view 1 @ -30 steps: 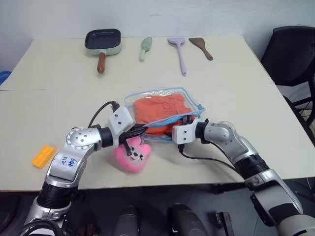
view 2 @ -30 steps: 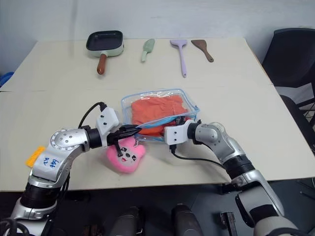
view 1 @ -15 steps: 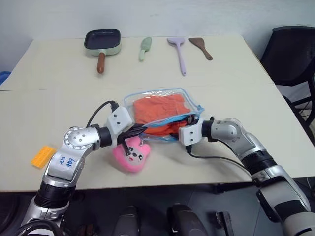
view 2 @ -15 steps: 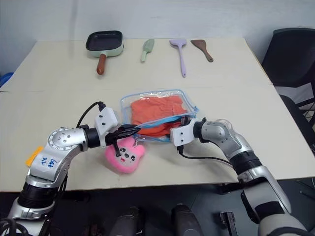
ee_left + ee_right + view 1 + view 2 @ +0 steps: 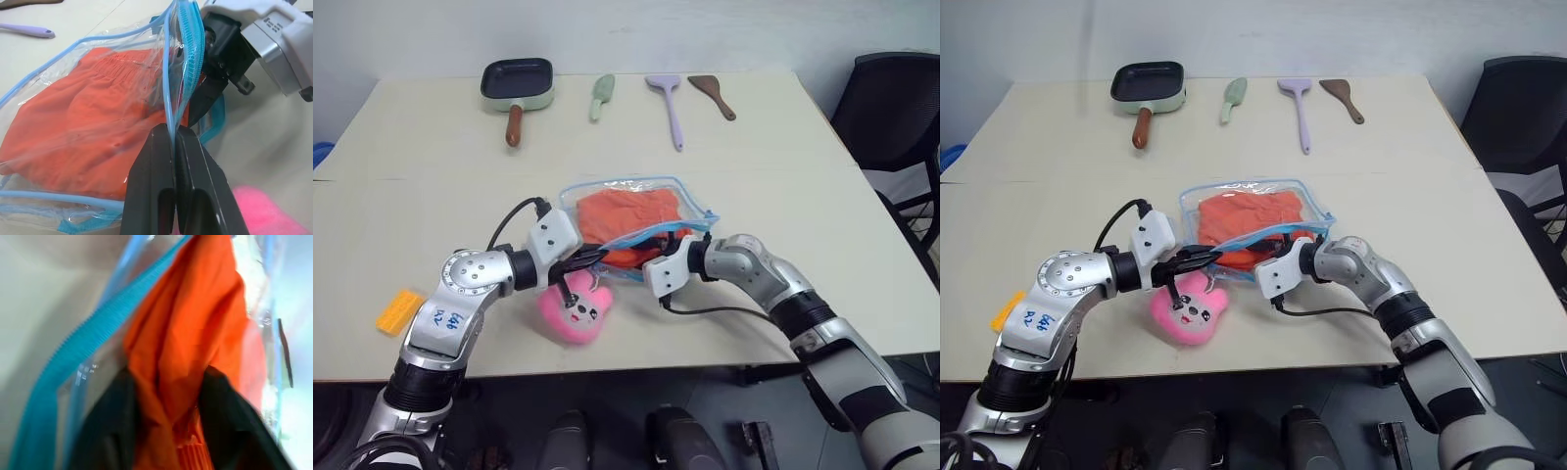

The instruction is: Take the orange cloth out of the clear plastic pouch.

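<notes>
Inside the clear plastic pouch, whose rim my left gripper pinched, my right gripper was closing on the orange cloth.

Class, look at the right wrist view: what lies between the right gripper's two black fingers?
A fold of the orange cloth lies between the fingers of the right gripper, inside the clear plastic pouch's blue zipper opening.

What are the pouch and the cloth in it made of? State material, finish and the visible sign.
Clear plastic pouch: thin see-through plastic film, glossy; it shows glare and creases, with light blue edging that looks woven. Orange cloth: soft fabric, probably knit or fleece, matte; it bunches in loose folds and has a gathered band.
</notes>
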{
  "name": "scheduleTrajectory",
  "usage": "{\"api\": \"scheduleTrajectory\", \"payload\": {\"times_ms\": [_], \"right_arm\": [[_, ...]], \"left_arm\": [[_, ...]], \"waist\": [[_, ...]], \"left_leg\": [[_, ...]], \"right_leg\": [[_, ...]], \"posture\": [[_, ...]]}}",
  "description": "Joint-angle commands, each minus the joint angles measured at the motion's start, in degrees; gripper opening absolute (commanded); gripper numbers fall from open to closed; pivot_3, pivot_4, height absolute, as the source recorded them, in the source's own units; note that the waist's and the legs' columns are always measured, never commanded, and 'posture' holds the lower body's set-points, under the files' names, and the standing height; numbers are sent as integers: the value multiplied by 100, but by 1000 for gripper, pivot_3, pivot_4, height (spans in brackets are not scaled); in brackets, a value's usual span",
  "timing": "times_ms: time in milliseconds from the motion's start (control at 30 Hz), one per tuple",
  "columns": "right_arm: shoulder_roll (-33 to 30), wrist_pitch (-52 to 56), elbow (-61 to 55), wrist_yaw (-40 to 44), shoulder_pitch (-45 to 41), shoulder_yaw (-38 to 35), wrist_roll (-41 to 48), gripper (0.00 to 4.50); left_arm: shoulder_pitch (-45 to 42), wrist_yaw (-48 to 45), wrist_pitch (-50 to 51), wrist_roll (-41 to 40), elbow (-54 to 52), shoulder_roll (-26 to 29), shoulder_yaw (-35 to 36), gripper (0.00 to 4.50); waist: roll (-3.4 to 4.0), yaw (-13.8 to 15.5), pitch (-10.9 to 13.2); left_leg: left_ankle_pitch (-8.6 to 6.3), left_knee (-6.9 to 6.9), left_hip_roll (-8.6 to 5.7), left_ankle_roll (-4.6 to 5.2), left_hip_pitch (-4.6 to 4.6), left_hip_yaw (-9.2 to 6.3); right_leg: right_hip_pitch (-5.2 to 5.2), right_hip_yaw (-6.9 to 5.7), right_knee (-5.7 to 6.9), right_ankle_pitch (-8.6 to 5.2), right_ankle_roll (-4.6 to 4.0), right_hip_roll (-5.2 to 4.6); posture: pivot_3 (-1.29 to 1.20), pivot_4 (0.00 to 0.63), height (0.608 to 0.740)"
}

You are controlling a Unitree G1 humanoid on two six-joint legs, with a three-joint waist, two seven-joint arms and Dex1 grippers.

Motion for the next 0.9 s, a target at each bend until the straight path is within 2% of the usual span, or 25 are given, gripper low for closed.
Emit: {"api": "scheduleTrajectory", "payload": {"times_ms": [33,67,167,267,533,667,900], "right_arm": [[-38,-61,20,24,-9,69,-20,389],[-80,-89,-3,59,0,71,-2,14],[-217,-131,-182,265,63,36,155,14],[-403,-148,-662,830,251,-27,770,14],[-1799,-610,-2233,2544,1086,50,2638,14],[-2309,-1028,-2172,2841,1332,-1,2495,14],[-2728,-1326,-987,2460,1173,-429,1957,14]], "left_arm": [[-93,36,-89,-85,-62,-42,78,0],[-92,49,-87,-77,-51,-48,76,0],[-68,111,-130,26,12,-43,35,0],[-77,239,-198,181,150,-41,3,0],[-265,560,-370,415,681,-81,63,0],[-293,595,-453,468,805,-81,40,0],[-205,576,-465,534,792,31,90,0]], "waist": [[0,0,0],[0,1,0],[0,7,0],[0,24,0],[0,52,0],[-1,37,0],[-1,39,1]], "left_leg": [[0,0,0,0,0,0],[0,0,0,0,0,0],[0,0,-1,0,0,0],[0,0,-1,0,0,0],[-14,1,-3,25,0,-5],[-16,1,-2,29,4,-4],[-15,1,-1,27,19,1]], "right_leg": [[0,0,0,0,0,0],[0,0,0,0,0,0],[0,0,0,0,0,-1],[1,0,-1,0,0,-1],[10,-6,-10,0,0,-5],[13,-5,-9,0,0,-4],[25,0,-10,0,0,-4]], "posture": [[0,150,740],[0,150,740],[0,150,740],[0,150,740],[0,150,740],[0,150,740],[0,150,740]]}}
